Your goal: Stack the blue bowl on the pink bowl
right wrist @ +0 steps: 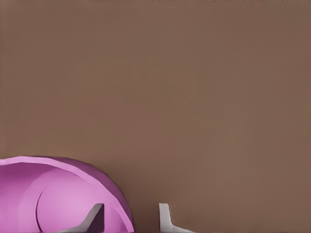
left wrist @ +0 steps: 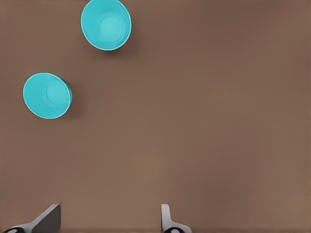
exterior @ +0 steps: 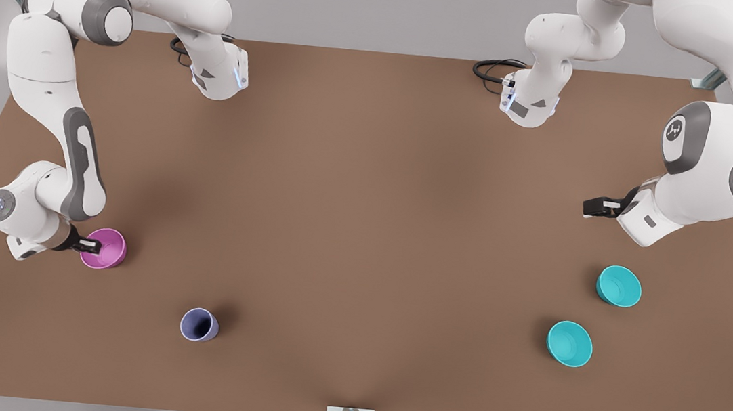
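The pink bowl [exterior: 104,248] [right wrist: 53,194] sits upright near the table's edge at the front view's left. My right gripper [exterior: 90,246] [right wrist: 130,213] is down at its rim, open, with one finger inside the bowl and one outside the wall. Two identical blue bowls [exterior: 619,286] [exterior: 569,343] stand upright at the front view's right; in the left wrist view they appear diagonally offset. My left gripper [exterior: 594,207] [left wrist: 109,213] hangs open above bare table, apart from both blue bowls and holding nothing.
A periwinkle-blue cup [exterior: 199,325] stands toward the front edge, between the pink bowl and the table's middle. The brown table [exterior: 363,232] is bare across its centre. Both arm bases with cables sit at the far edge.
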You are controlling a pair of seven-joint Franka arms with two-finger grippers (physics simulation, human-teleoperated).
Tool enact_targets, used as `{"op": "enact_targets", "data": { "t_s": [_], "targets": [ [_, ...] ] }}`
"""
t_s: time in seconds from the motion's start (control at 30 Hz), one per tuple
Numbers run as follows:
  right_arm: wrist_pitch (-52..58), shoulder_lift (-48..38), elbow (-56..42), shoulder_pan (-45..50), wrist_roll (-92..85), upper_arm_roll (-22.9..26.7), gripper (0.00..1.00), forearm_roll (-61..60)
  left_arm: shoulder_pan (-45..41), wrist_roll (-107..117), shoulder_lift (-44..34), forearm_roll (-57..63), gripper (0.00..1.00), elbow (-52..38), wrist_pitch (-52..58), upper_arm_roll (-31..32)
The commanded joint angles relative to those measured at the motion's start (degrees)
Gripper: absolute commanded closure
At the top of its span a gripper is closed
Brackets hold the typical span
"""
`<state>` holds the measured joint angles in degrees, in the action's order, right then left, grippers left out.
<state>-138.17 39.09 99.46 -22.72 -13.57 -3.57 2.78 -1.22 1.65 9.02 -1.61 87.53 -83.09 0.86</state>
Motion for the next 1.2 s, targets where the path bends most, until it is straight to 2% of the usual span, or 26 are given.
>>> {"op": "enact_targets", "data": {
  "t_s": [0.0,0.17,0.3,0.37,0.6,0.67,0.7,0.87,0.9,0.93,1.03,1.1,1.13,1.17],
  "targets": [
    [-0.88,-0.16,-0.23,0.04,-1.81,-0.38,0.79,0.65,-0.01,0.20,-0.06,0.03,0.00,-0.08,0.12,0.02],
    [-0.09,-0.42,-0.76,-0.22,-2.95,-4.25,0.79,-1.80,-0.09,0.20,-0.06,0.03,0.00,-0.08,0.12,0.02],
    [5.98,-2.97,-1.02,0.39,-1.64,-13.21,0.79,-10.77,-0.09,0.20,-0.06,0.03,0.00,-0.08,0.12,0.02],
    [6.77,-2.27,-3.30,4.43,7.49,-17.61,0.79,-11.39,-0.09,0.20,-0.06,0.03,0.00,0.01,0.12,0.02],
    [3.17,9.60,-23.43,30.80,48.53,-17.26,0.79,-10.69,0.08,0.20,0.03,0.03,0.00,0.01,0.12,-0.07],
    [-2.27,13.46,-26.42,36.51,60.76,-17.08,0.79,-10.51,0.17,0.20,0.38,0.03,0.00,0.01,0.12,-0.07],
    [-5.27,15.48,-27.56,38.62,64.02,-16.99,0.79,-10.51,0.17,0.20,0.47,0.03,0.00,0.01,0.12,-0.07],
    [-5.71,18.65,-30.29,40.47,64.19,-16.99,0.79,-10.51,1.66,0.20,2.40,-0.06,0.00,0.27,-0.05,-0.07],
    [-5.71,18.91,-30.29,40.47,64.19,-16.99,0.48,-10.51,2.01,0.20,3.36,-0.06,0.00,0.27,-0.31,-0.07],
    [-6.76,19.00,-30.29,40.99,64.11,-16.99,0.00,-10.34,2.62,0.38,4.77,-0.06,0.00,0.27,-2.76,-0.07],
    [-7.38,18.57,-30.46,41.00,64.11,-16.91,0.00,-10.16,5.44,-0.59,6.53,0.03,0.00,0.10,-6.38,-0.16],
    [-5.54,14.88,-31.17,37.75,63.84,-16.91,0.00,-10.16,7.02,-17.53,10.39,-0.23,0.00,0.45,-12.00,-4.90],
    [2.18,12.07,-31.17,32.92,61.30,-17.17,0.00,-8.32,7.64,-24.31,12.68,-0.58,0.00,0.45,-15.42,-7.45],
    [14.39,9.16,-30.99,27.21,48.75,-17.35,0.00,-8.23,9.13,-30.55,15.14,-1.28,0.00,0.45,-18.50,-8.42]
  ]
}}
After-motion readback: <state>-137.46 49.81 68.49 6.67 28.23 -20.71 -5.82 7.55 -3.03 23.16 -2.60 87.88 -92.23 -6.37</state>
